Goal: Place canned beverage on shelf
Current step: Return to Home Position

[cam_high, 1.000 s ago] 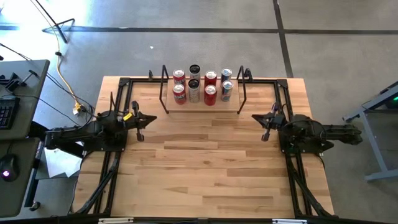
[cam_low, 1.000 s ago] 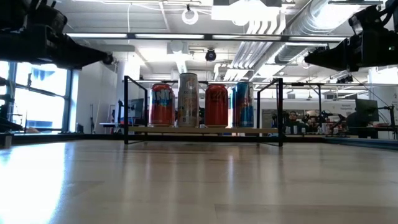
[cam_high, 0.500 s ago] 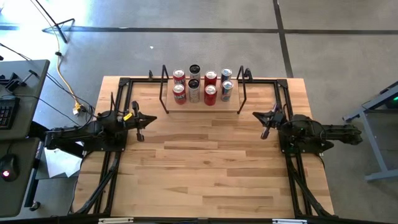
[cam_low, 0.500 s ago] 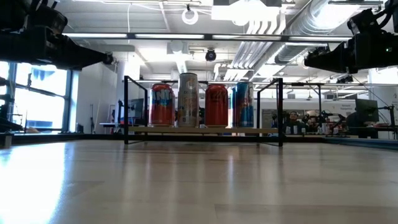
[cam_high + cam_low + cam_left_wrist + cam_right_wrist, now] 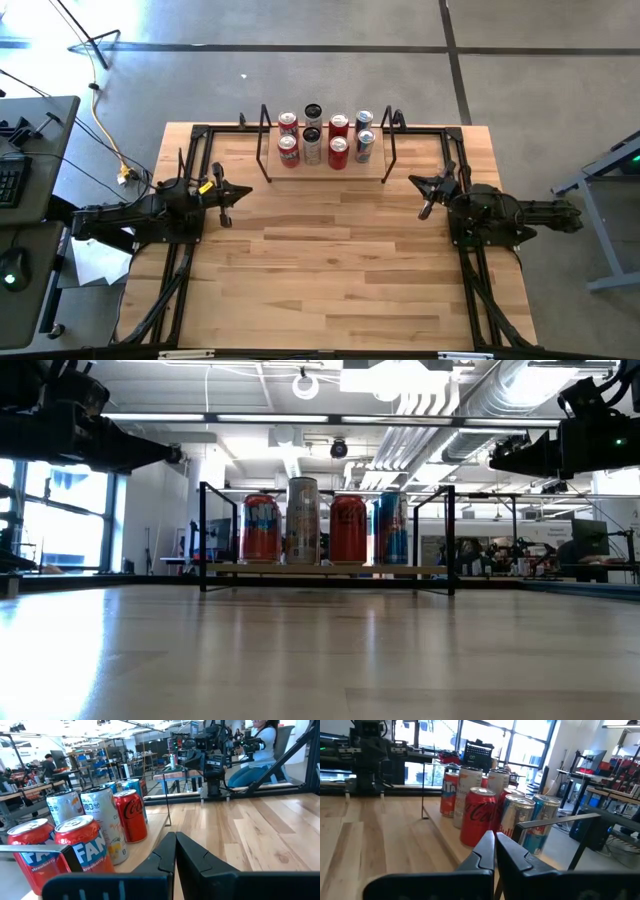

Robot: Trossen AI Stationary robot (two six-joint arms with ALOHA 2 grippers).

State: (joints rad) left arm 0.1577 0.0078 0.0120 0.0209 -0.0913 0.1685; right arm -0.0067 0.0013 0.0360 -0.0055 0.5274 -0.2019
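With left pincer and right pincer pressed together, shelf holds Fanta can, Coca-Cola can.

Cans on the shelf, at 12 o'clock of the table: 8 total, in 2 rows of 4. By kind: red Fanta cans, 2, at the 9 o'clock end; tall silver cans, 2; red Coca-Cola cans, 2; blue-and-silver cans, 2, at the 3 o'clock end. One of each kind per row. Shelf: 1, with 2 black wire frames, one per end. Table: 1. Arms: 2, with one gripper each: left gripper at 9 o'clock of the table, right gripper at 3 o'clock. Persons made out beyond the table in left wrist view: at least 3, namely a seated person, a person in dark clothes and a far person.
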